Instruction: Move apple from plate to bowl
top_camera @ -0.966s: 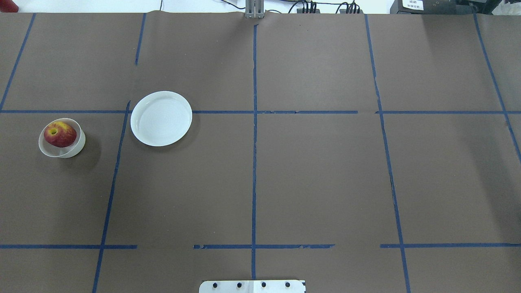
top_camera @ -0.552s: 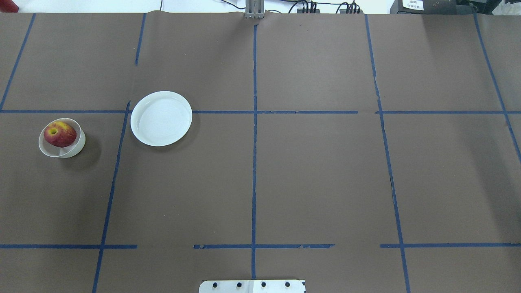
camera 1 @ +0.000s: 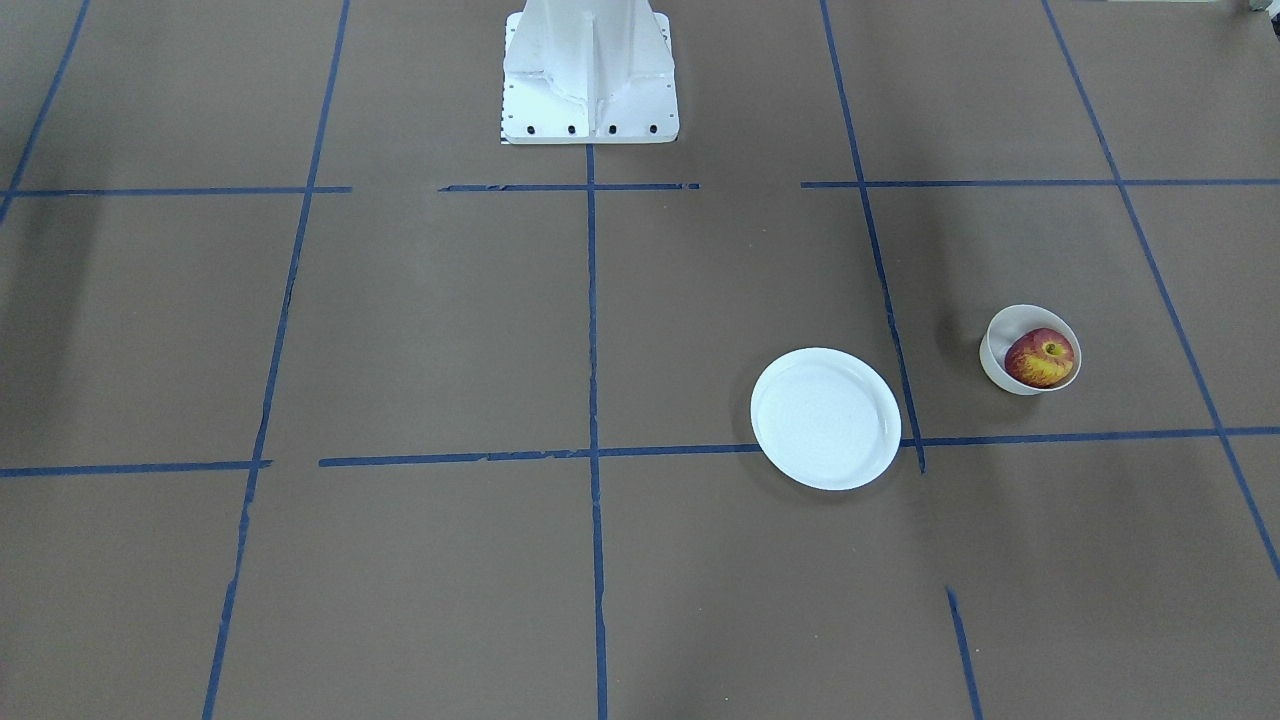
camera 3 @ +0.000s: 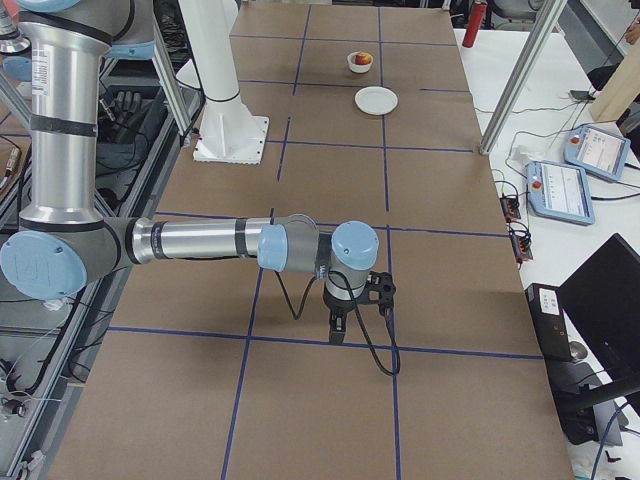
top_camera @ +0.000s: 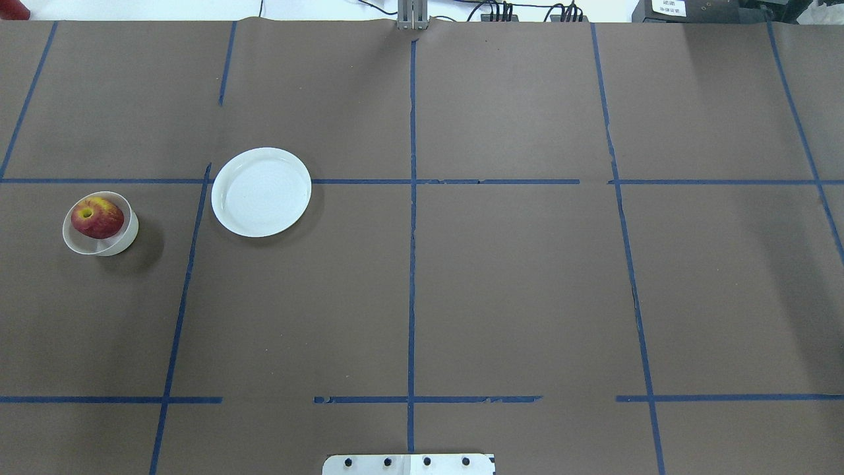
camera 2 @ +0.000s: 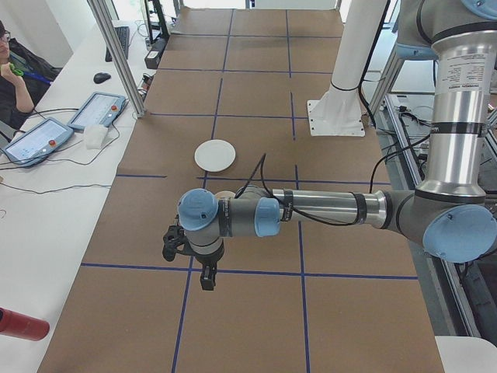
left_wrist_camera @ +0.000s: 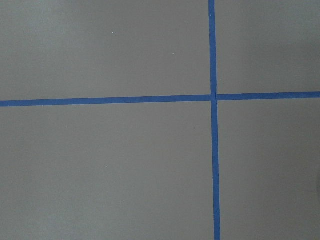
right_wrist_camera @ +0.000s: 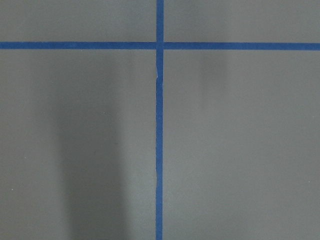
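The red and yellow apple [top_camera: 97, 218] lies inside the small off-white bowl [top_camera: 130, 234] at the table's left side, stem dimple up. It also shows in the front view [camera 1: 1040, 358], inside the bowl [camera 1: 1003, 326]. The flat white plate [top_camera: 262, 192] stands bare to the bowl's right, but to its left in the front view [camera 1: 825, 418]. My left gripper [camera 2: 206, 278] shows only in the exterior left view, hanging above the table off to the side; I cannot tell if it is open. My right gripper [camera 3: 336, 328] shows only in the exterior right view, far from the bowl; I cannot tell its state.
Brown paper with blue tape lines [top_camera: 412, 231] covers the table. The robot's white base [camera 1: 588, 75] stands at the table's near middle edge. Both wrist views show only paper and tape. Tablets [camera 2: 97, 110] and an operator sit on the side desk.
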You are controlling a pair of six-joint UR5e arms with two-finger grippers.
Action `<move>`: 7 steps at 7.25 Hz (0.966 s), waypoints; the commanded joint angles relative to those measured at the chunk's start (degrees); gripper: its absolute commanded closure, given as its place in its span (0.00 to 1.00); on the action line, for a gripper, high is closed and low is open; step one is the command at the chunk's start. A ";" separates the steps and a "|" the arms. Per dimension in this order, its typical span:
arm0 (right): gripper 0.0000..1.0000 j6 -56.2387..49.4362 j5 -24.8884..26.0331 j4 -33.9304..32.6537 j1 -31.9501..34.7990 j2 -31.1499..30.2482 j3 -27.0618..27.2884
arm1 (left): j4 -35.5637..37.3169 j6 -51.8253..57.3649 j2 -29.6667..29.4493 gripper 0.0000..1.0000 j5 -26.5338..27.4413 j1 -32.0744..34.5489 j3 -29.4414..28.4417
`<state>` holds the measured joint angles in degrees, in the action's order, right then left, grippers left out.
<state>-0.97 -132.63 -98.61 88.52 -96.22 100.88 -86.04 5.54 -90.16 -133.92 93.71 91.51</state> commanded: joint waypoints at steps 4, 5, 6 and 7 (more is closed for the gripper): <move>0.00 0.00 0.00 0.00 -0.02 -0.02 -0.07 | -0.01 0.00 0.07 0.00 -1.08 -0.02 0.60; 0.00 0.00 0.00 0.00 -0.02 -0.02 0.01 | -0.01 0.00 -0.02 0.00 -1.08 -0.02 0.69; 0.00 0.00 0.00 0.00 -0.02 -0.02 0.01 | -0.01 0.00 -0.02 0.00 -1.08 -0.02 0.78; 0.00 0.00 0.00 0.00 -0.02 -0.02 0.01 | -0.01 0.00 -0.02 0.00 -1.08 -0.02 0.87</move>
